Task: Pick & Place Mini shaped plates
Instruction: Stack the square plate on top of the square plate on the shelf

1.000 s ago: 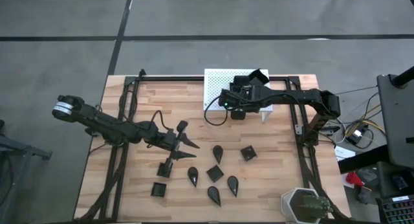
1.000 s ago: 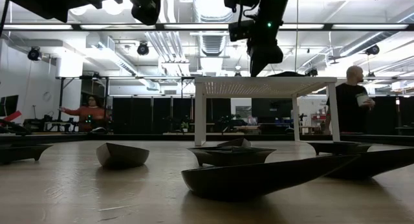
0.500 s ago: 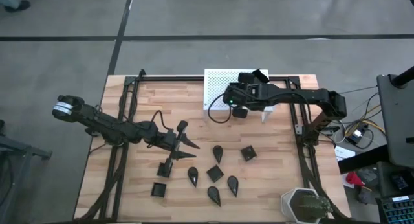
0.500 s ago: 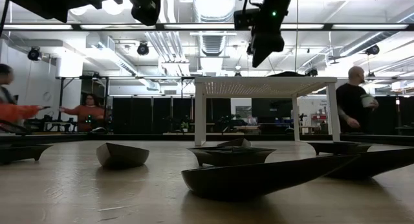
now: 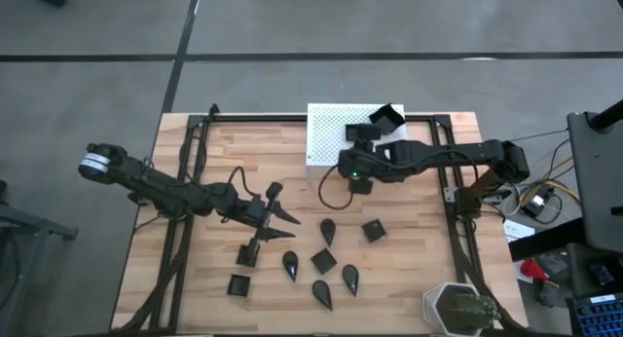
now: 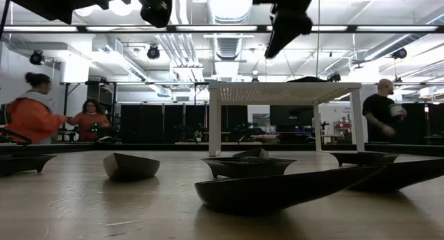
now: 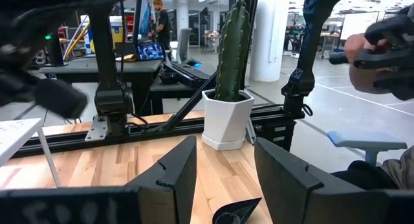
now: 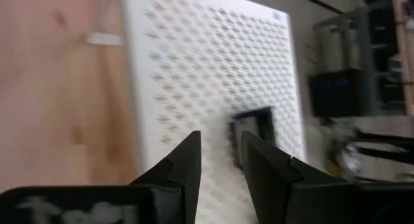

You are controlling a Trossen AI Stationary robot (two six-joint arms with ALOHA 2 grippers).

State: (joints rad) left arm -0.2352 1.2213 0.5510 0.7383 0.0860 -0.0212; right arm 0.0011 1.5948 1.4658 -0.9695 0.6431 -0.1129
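Environment: industrial robotics lab or workshop. Indicators: exposed ceiling ducts (image 6: 173, 49) and strip lighting, grey concrete floor (image 5: 292, 25), workbenches with monitors (image 7: 150, 51), and people (image 6: 33, 115) standing beyond the wooden table (image 5: 428, 240).

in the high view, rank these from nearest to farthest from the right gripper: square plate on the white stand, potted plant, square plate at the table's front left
Measured from the right gripper:
1. Square plate on the white stand, just behind the gripper.
2. Square plate at the front left, well across the table.
3. Potted plant, front right corner, slightly farther.
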